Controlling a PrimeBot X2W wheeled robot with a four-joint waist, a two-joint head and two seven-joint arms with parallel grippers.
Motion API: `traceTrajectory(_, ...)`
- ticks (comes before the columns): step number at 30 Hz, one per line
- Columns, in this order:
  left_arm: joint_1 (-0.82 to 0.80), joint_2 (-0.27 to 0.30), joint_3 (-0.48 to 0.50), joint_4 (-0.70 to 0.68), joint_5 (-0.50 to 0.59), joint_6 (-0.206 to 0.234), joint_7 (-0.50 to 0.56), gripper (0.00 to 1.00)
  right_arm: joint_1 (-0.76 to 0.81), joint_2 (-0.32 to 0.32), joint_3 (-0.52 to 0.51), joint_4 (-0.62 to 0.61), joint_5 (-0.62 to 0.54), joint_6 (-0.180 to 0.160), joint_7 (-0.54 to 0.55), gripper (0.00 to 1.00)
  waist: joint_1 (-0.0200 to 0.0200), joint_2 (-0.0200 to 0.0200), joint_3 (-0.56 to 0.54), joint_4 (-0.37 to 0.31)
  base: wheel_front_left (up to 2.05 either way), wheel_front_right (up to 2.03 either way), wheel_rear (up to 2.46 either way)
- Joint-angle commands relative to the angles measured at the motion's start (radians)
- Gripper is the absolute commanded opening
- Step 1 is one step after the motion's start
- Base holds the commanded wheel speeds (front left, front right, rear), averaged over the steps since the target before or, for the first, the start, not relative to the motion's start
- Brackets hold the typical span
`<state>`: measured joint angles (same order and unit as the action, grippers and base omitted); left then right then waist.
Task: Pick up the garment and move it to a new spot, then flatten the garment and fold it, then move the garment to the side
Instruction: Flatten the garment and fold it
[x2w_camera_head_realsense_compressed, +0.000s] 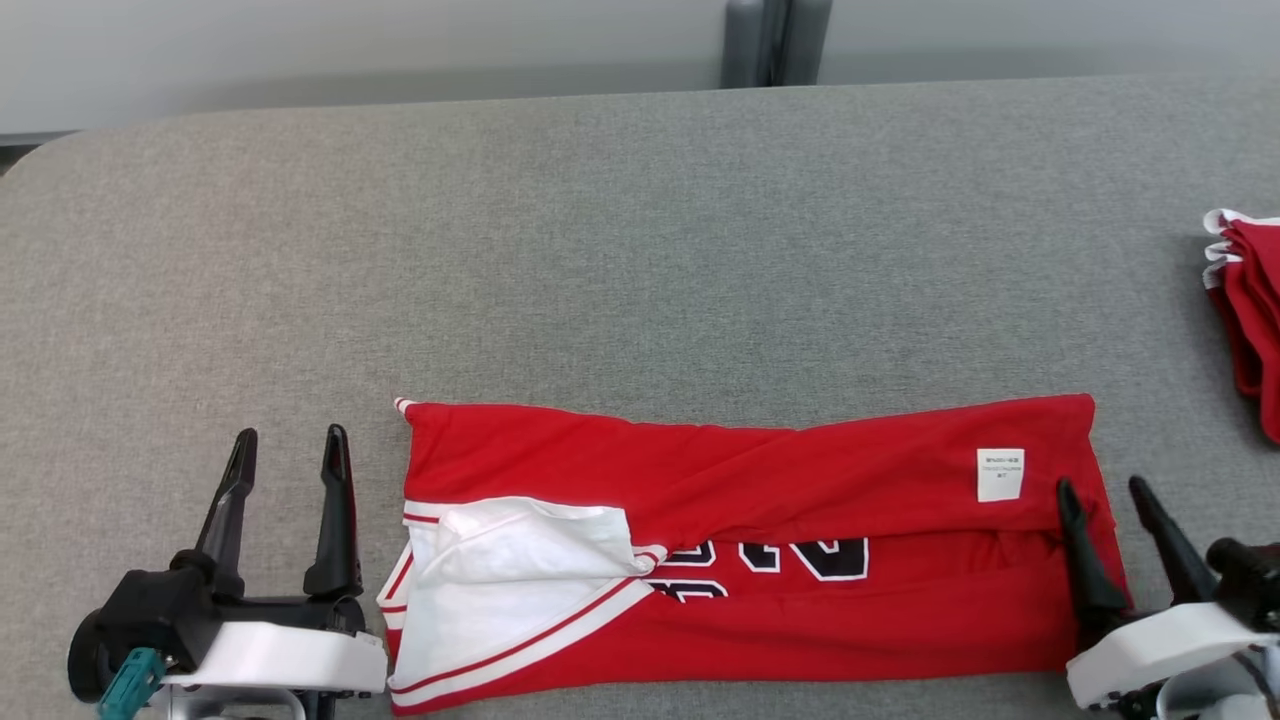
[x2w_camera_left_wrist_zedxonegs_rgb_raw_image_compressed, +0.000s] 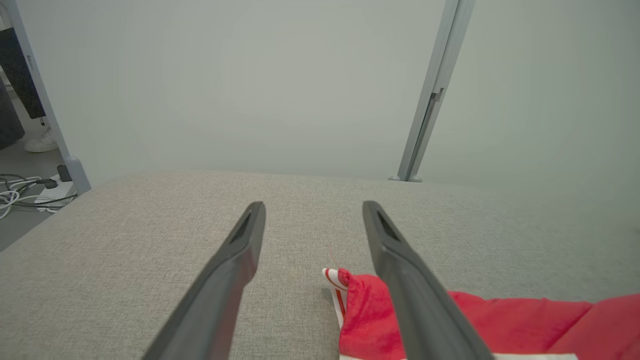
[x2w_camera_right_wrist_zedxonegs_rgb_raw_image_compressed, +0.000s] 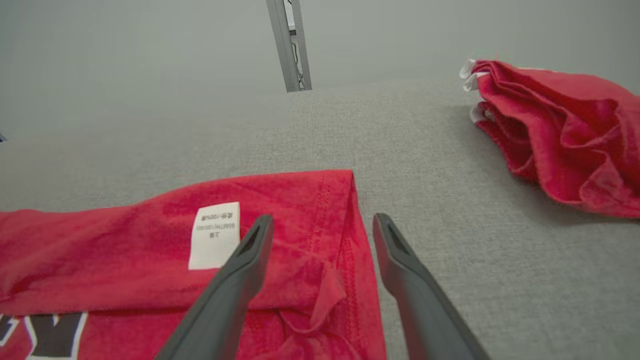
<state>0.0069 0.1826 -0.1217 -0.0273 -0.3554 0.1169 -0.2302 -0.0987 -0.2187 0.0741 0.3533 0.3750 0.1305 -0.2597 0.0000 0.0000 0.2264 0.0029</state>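
A red garment (x2w_camera_head_realsense_compressed: 740, 520) with white trim and black lettering lies folded lengthwise near the front edge of the grey table, a white label (x2w_camera_head_realsense_compressed: 1000, 473) showing near its right end. My left gripper (x2w_camera_head_realsense_compressed: 290, 442) stands open just off the garment's left end, touching nothing; in the left wrist view its fingers (x2w_camera_left_wrist_zedxonegs_rgb_raw_image_compressed: 312, 205) straddle bare cloth with the garment's corner (x2w_camera_left_wrist_zedxonegs_rgb_raw_image_compressed: 360, 305) by the right finger. My right gripper (x2w_camera_head_realsense_compressed: 1105, 488) is open over the garment's right edge; in the right wrist view its fingertips (x2w_camera_right_wrist_zedxonegs_rgb_raw_image_compressed: 322, 220) straddle the hem of the garment (x2w_camera_right_wrist_zedxonegs_rgb_raw_image_compressed: 280, 220), nothing pinched.
A second red garment (x2w_camera_head_realsense_compressed: 1250, 310) lies bunched at the table's right edge, also seen as a crumpled pile (x2w_camera_right_wrist_zedxonegs_rgb_raw_image_compressed: 560, 130) in the right wrist view. A grey post (x2w_camera_head_realsense_compressed: 775, 40) stands behind the table. The grey table top (x2w_camera_head_realsense_compressed: 600, 250) stretches bare beyond the garment.
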Motion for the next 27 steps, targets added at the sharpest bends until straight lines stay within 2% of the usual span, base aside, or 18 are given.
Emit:
traceTrajectory(1, -0.021, 0.001, -0.003, 0.003, -0.003, 0.001, -0.001, 1.00, -0.017, -0.001, 0.009, 0.031, 0.013, 0.000, -0.004, 1.00, 0.0000, 0.0000, 0.007, 0.007, 0.00, 0.00, 0.00)
traceTrajectory(8, -0.045, -0.012, -0.026, 0.028, -0.008, -0.011, -0.001, 1.00, -0.030, 0.025, 0.029, 0.234, 0.038, 0.000, 0.002, 1.00, 0.0000, 0.0000, 0.022, 0.019, 0.00, 0.00, 0.00)
traceTrajectory(14, -0.053, -0.007, -0.024, 0.039, -0.011, -0.011, -0.008, 1.00, -0.043, 0.055, 0.057, 0.325, 0.063, -0.003, 0.016, 1.00, 0.0000, 0.0000, 0.029, 0.017, 0.00, 0.00, 0.00)
traceTrajectory(16, -0.057, -0.005, -0.023, 0.041, -0.010, -0.011, -0.009, 1.00, -0.049, 0.060, 0.083, 0.342, 0.083, -0.002, 0.029, 0.00, 0.0000, 0.0000, 0.030, 0.017, 0.00, 0.00, 0.00)
traceTrajectory(21, -0.055, -0.003, -0.019, 0.043, -0.013, -0.005, -0.014, 1.00, -0.062, 0.032, 0.123, 0.353, 0.132, -0.002, 0.032, 0.00, 0.0000, 0.0000, 0.028, 0.012, 0.00, 0.00, 0.00)
traceTrajectory(27, -0.048, -0.001, -0.013, 0.043, -0.014, -0.001, -0.018, 1.00, -0.085, -0.043, 0.094, 0.322, 0.159, -0.007, 0.013, 0.00, 0.0000, 0.0000, 0.028, -0.002, 0.00, 0.00, 0.00)
